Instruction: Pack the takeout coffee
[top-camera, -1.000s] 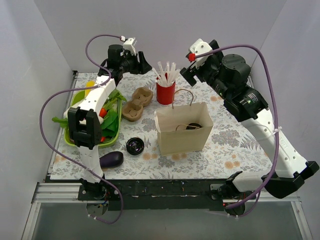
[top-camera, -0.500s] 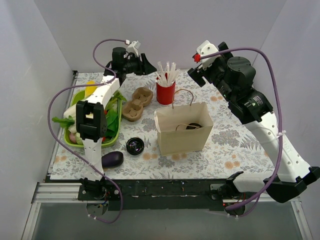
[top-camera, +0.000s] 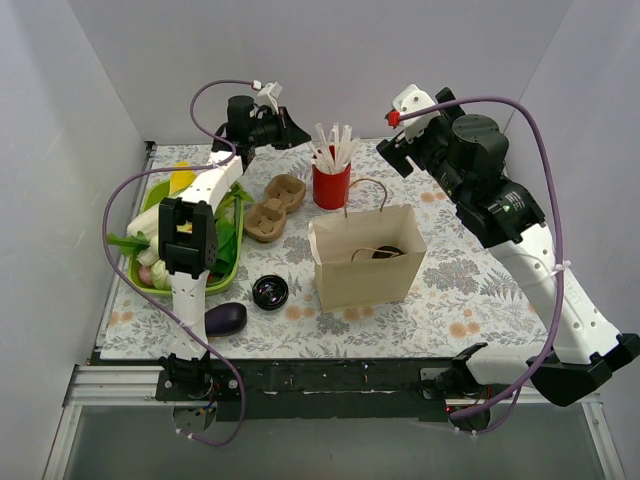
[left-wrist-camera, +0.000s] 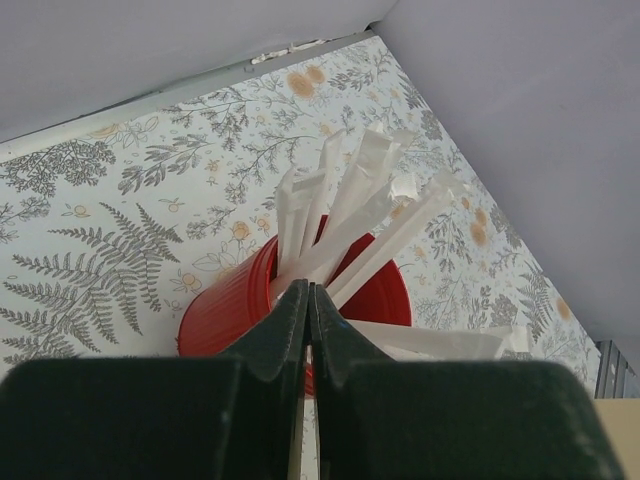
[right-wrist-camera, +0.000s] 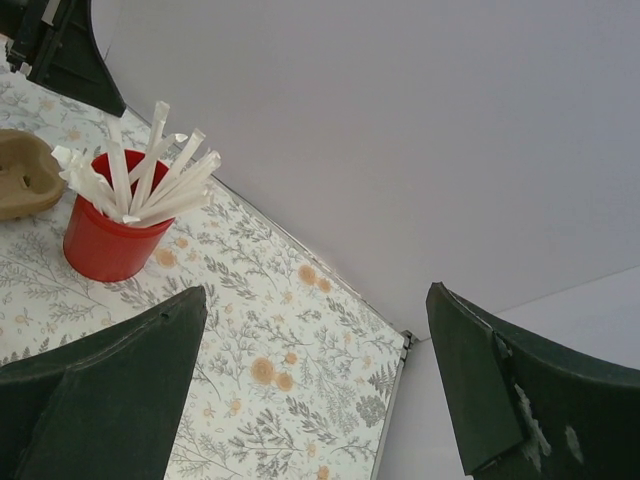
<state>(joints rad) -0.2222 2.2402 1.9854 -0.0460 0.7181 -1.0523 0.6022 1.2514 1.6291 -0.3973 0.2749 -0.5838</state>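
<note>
A round dark shape with a tan rim (top-camera: 383, 252) sits inside the open kraft paper bag (top-camera: 366, 275); I cannot tell whether it is the takeout coffee. My left gripper (top-camera: 297, 134) hovers shut at the back, just left of the red cup (top-camera: 331, 187) of white straws. In the left wrist view its jaws (left-wrist-camera: 308, 292) are pressed together with nothing between them, and the red cup (left-wrist-camera: 225, 312) lies beyond the tips. My right gripper (top-camera: 390, 154) hangs wide open above the back of the table, right of the straws. Between its fingers (right-wrist-camera: 318, 292) there is only tablecloth.
A beige pulp cup carrier (top-camera: 275, 207) lies left of the red cup. A green basket (top-camera: 214, 283) of vegetables stands at the left. A black lid (top-camera: 270, 291) and a purple eggplant (top-camera: 225, 318) lie near the front. White walls close the back and sides.
My left gripper has gone from partly open to shut and has shifted slightly right towards the straws. The right arm has drifted a little right with its jaws still wide.
</note>
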